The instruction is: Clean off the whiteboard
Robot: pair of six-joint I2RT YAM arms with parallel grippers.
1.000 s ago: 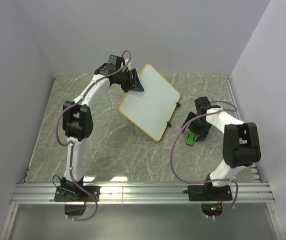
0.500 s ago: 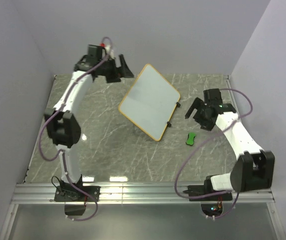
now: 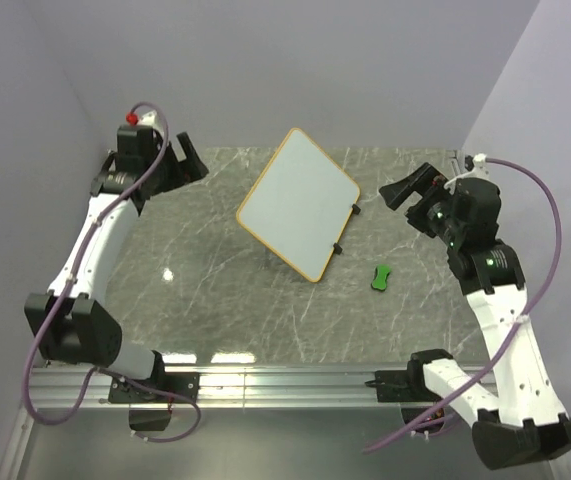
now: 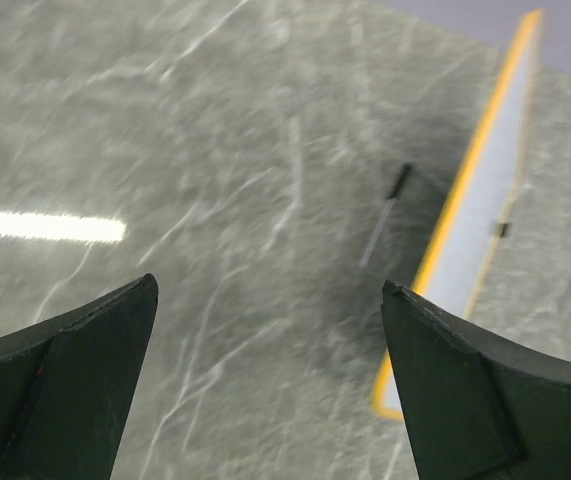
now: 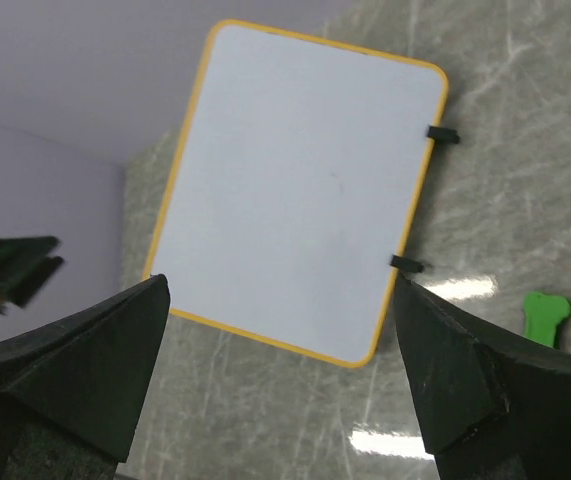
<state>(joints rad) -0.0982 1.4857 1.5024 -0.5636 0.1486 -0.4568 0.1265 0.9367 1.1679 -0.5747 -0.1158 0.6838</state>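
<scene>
The whiteboard (image 3: 298,203) is found in the middle of the table (image 3: 215,300), no marks seen on it. The left claw (image 4: 268,287) and right claw (image 5: 280,282) are held wide and empty, well apart from it, presumably because erasing is judged finished.

The left end effector (image 4: 268,284) and right end effector (image 5: 281,280) gape wide

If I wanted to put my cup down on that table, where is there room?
The widest bare stretch of table lies left of the whiteboard, and in front of it up to the rail. It is tighter on the right, around the green eraser.
</scene>
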